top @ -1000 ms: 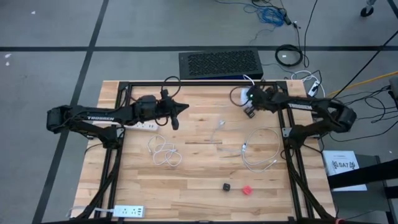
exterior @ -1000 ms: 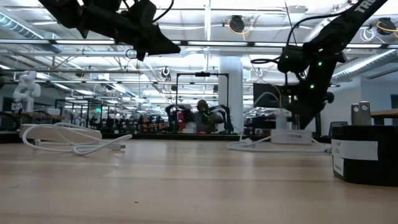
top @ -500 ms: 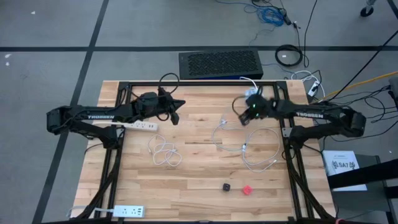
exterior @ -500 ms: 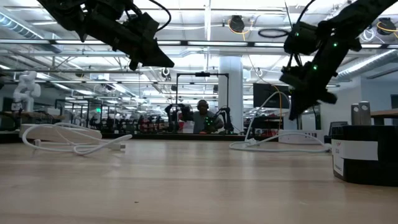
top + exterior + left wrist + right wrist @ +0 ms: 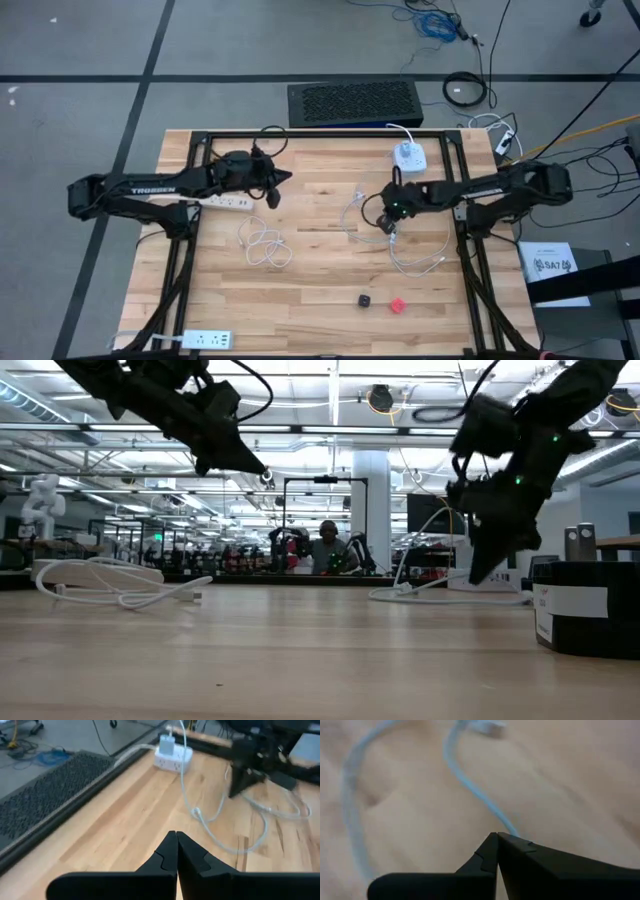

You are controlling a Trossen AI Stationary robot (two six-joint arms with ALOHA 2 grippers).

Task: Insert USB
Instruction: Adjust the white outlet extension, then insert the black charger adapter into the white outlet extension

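Note:
A white power strip with a white charger lies at the table's far right. A thin white cable runs from it across the wood. A second white cable lies looped near the right edge, one end just beside my right gripper. That gripper is shut, points steeply down over this cable, and hangs clear of the table in the low view. My left gripper is shut, held above the table's far left, and points toward the right arm.
A coiled white cable and a long white power strip lie on the left. A black cube and a red cube sit near the front. Another power strip lies at the near left corner. A black grille box stands behind the table.
My right gripper has swung from beside the far-right power strip toward the table's middle and near edge, sinking and tipping more steeply down, and now hangs over the looped cable's end. My left gripper has tipped a little downward. Both have stayed shut.

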